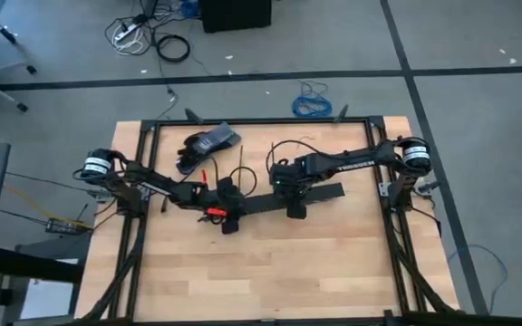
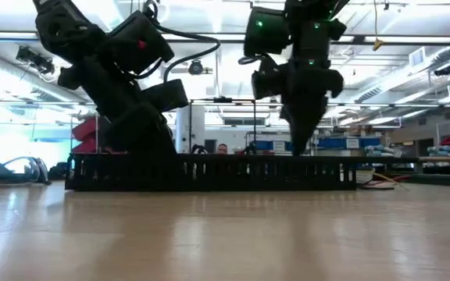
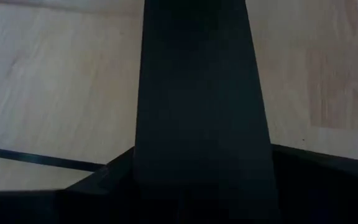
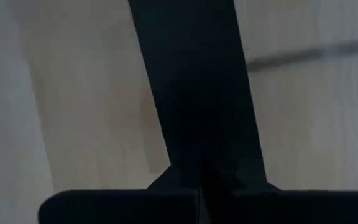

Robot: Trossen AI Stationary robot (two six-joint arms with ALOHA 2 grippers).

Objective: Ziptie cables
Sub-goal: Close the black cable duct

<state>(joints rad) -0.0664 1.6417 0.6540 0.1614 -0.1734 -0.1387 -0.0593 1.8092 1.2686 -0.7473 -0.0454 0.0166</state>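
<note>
Evidently both grippers sit on the black slotted channel (image 1: 270, 203), lying lengthwise between left gripper (image 1: 229, 210) and right gripper (image 1: 295, 201); whether either grips it, I cannot tell.

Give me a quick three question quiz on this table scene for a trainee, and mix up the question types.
1. True or false: the left end effector and the right end effector are both at the long black slotted channel.
2. In the high view, where is the coil of blue cable? A: on the wooden table. B: on the floor beyond the table. C: under the channel.
3. Fill in: the dark grey object near the table's far edge lies closer to the ___ arm.

Key: 1 true; 2 B; 3 left.
</note>
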